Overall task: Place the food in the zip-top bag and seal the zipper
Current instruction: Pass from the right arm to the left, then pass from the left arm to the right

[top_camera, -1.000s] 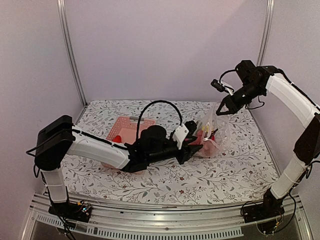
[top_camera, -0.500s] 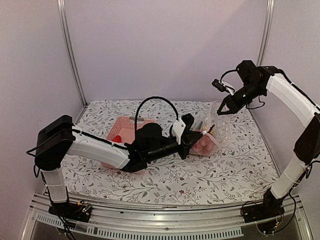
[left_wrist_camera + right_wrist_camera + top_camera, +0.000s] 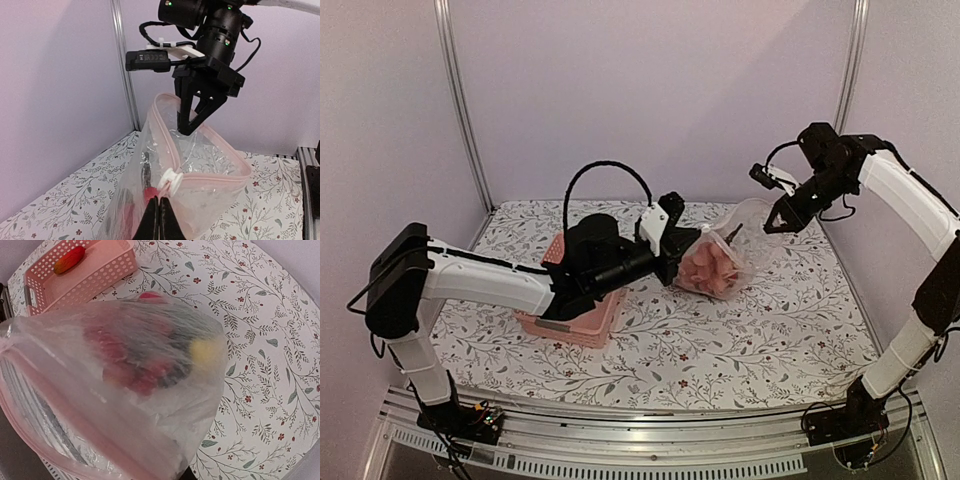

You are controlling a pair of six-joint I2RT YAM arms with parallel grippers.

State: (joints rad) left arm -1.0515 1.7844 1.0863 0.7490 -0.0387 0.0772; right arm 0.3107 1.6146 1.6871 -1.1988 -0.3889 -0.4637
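The clear zip-top bag (image 3: 718, 262) hangs between both grippers, its mouth open. The food (image 3: 708, 268) lies heaped inside it: red berries (image 3: 131, 371), a yellow piece (image 3: 205, 350) and dark pieces. The pale pink zipper (image 3: 216, 173) runs round the mouth, with a white slider (image 3: 170, 180) at its near corner. My left gripper (image 3: 159, 209) is shut on the bag's edge just below that slider. At the far rim, my right gripper (image 3: 185, 131) pinches the bag from above. One red-and-green piece (image 3: 69, 259) lies in the pink basket (image 3: 100, 271).
The pink basket (image 3: 570, 322) sits on the flowered table (image 3: 740, 350) at the left, partly under my left arm. A metal post (image 3: 124, 80) and purple walls close off the back. The bare cloth lies to the right and front of the bag.
My left gripper has closed on the bag's near edge and risen back and slightly to the left with it. The bag now hangs higher and tilted. My right gripper shifted slightly right.
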